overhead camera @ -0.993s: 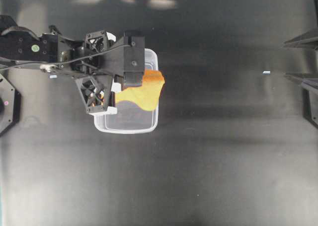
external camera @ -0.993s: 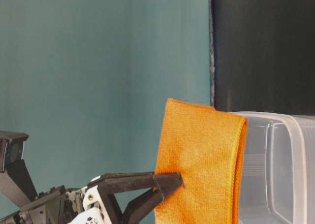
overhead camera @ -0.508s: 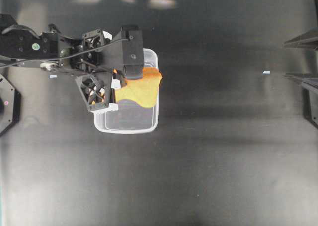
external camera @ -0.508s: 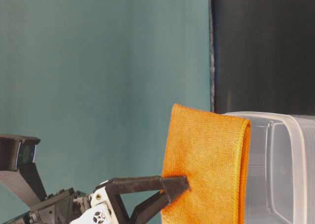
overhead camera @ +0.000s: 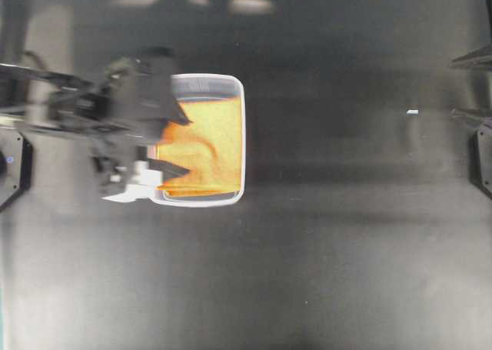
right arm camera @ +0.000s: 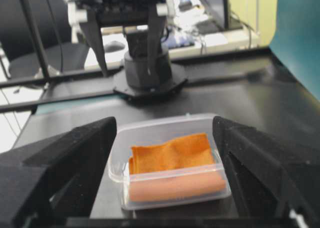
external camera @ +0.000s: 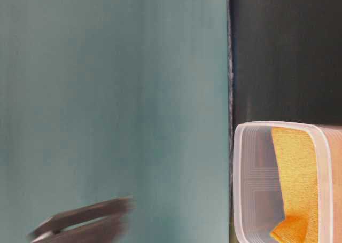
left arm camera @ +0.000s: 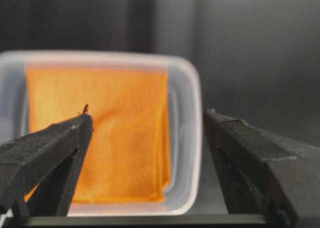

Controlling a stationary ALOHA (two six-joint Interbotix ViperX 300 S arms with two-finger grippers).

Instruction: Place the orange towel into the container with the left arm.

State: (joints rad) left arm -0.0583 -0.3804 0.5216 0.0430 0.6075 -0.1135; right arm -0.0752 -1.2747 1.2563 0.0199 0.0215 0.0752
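The orange towel (overhead camera: 206,146) is being held inside the container (overhead camera: 240,135), where it is lying rumpled across most of the floor, with one corner turned up as seen in the table-level view (external camera: 291,224). The clear tub is being carried by the dark counter (overhead camera: 346,250), left of the middle in the overhead view. From the right wrist view the cloth (right arm camera: 172,155) is being shown as a wavy folded sheet, with its near edge pressed against the tub's near wall (right arm camera: 175,188).

The left tool (overhead camera: 171,144) is being seen blurred over the container's left edge in the overhead view, its fingers spread wide, one tip near the upper part of the towel and the other near the lower part. In the left wrist view the two black fingers (left arm camera: 60,143) are being shown well apart with nothing between them, the towel (left arm camera: 100,133) lying beyond them in the tub (left arm camera: 187,138).

The right tool (right arm camera: 165,138) is being held well apart from the container at the right edge of the overhead view (overhead camera: 473,85), its fingers spread and empty.
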